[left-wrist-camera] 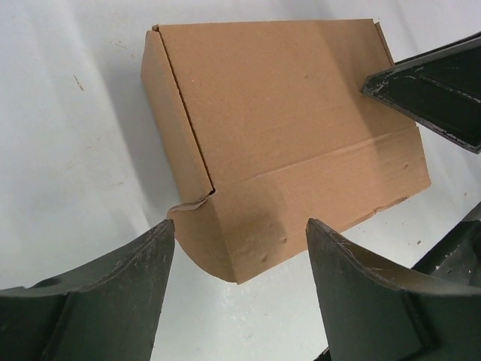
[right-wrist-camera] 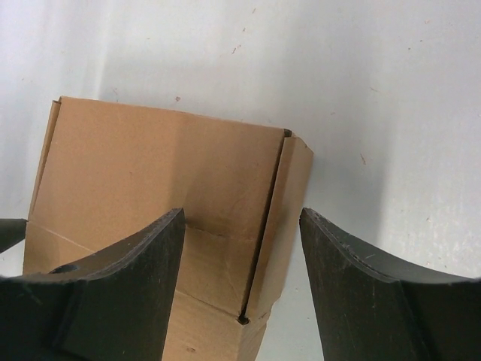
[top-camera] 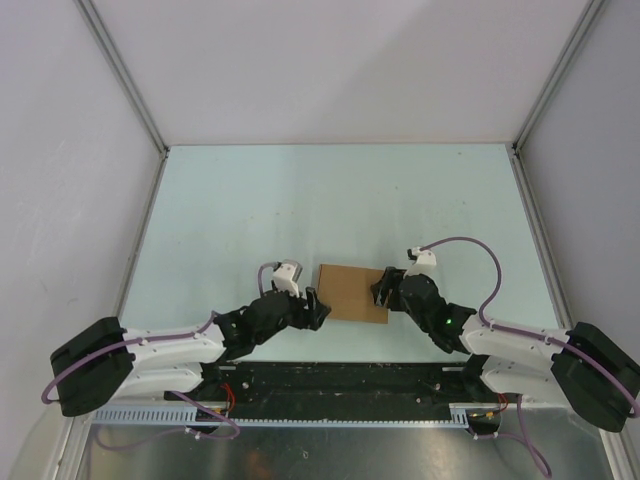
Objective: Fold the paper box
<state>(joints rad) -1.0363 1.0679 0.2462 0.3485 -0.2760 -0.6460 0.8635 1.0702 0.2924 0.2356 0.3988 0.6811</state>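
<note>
paper box (top-camera: 352, 292) nearly closed on bench (top-camera: 250, 210) | left tool (top-camera: 314, 306) released, right tool (top-camera: 382, 289) partly closed | risk: uneven push skids box

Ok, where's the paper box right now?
Top view: the paper box sits on the table, centre and near the arms, between the left fingers and the right fingers.

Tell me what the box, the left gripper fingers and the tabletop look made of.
Paper box: thin tan cardboard, matte; creases, dents and a crumpled corner show.
Left gripper fingers: black hard plastic, probably; dull, with pale scratches along edges.
Tabletop: smooth pale surface, faint sheen, few specks; laminate or painted board, cannot tell which.
</note>
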